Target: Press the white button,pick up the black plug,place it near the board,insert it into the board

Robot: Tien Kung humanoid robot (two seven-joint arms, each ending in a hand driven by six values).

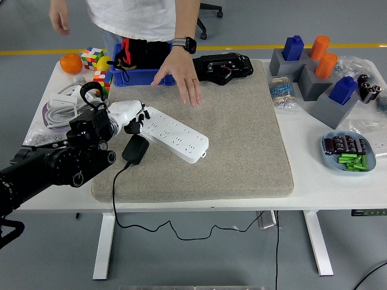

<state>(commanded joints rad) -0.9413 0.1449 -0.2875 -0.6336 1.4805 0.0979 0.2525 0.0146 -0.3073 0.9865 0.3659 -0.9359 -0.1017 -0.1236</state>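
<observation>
A white power strip lies diagonally on the grey mat. The black plug lies flat on the mat just below the strip's left end, its cable running down over the table's front edge. My left hand, white with dark fingertips, rests on the strip's left end with the fingers curled down onto it; the button is hidden under it. It holds nothing. The right arm is out of view.
A person stands at the far side with one hand reaching out over the mat's far part. A blue bin, a black device, an orange, puzzle cubes and coiled white cable lie behind; grey blocks and a parts dish stand right.
</observation>
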